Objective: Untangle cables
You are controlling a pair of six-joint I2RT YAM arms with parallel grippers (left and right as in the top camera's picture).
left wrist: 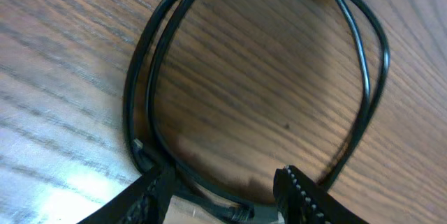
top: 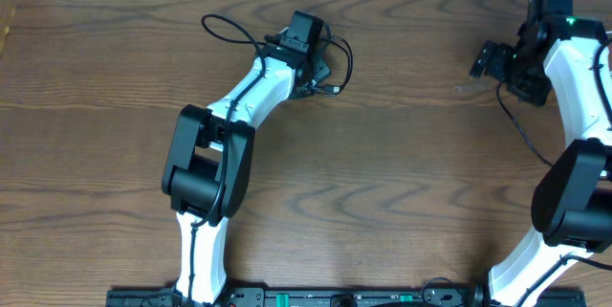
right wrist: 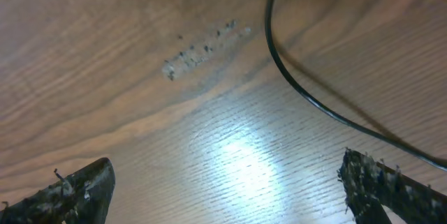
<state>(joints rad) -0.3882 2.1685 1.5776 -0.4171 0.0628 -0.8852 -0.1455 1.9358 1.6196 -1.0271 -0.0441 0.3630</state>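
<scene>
The black cable (left wrist: 128, 112) looks like smooth, glossy plastic; the table (left wrist: 265, 77) is satin-sheened, wood-grained.

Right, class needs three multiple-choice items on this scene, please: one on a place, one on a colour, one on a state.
1. Where does the thin looped cable lie?
A) at the left hand
B) near the right arm's base
C) off the brown wood-grain table

2. What colour is it?
A) white
B) red
C) black

3. The right hand is:
A) shut on a cable
B) open and empty
C) out of view

Answers: 1 A, the loop runs between that hand's fingers in the left wrist view. 2 C, it shows dark against the wood. 3 B, its fingers stand wide apart over bare wood.
</scene>
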